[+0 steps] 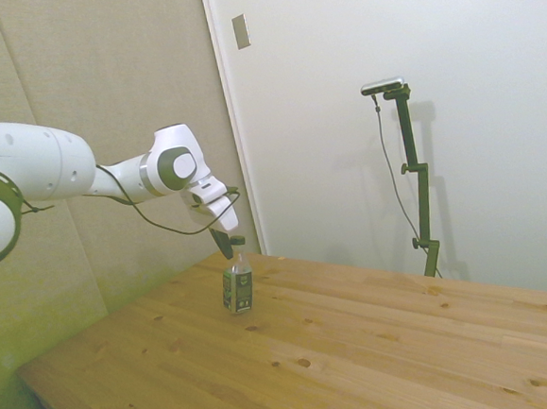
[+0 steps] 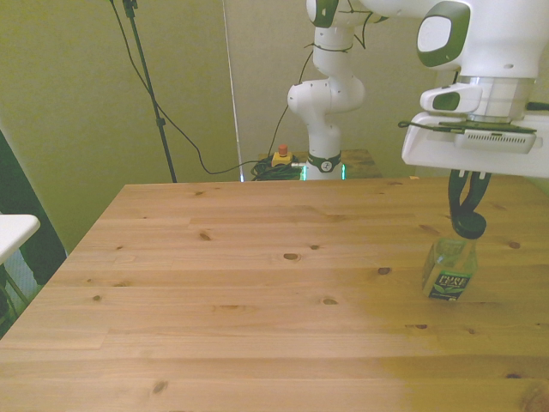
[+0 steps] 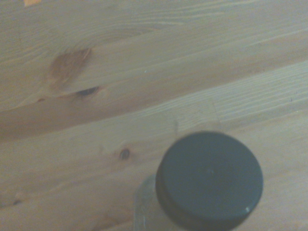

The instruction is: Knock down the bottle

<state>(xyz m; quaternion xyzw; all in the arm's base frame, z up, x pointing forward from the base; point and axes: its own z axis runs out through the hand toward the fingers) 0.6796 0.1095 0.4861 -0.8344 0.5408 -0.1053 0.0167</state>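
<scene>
Bottle [image 1: 238,285]: stands on the table [image 1: 380,348], slightly tilted, at about 10 o'clock from the table's middle in the side view, near the far left edge. In the front view, bottle [image 2: 449,271] sits at about 3 o'clock from the table [image 2: 214,292] middle, close to the front view's right edge.

Gripper [image 1: 227,245]: directly above the bottle, at its 12 o'clock, fingertips level with the cap. In the front view, gripper [image 2: 467,225] touches or nearly touches the bottle top.

Bottle cap [image 3: 209,180]: directly beneath the wrist camera, table boards [image 3: 120,96] around it.

Robot base [image 2: 324,163]: behind the table's far edge, at 12 o'clock in the front view.
</scene>
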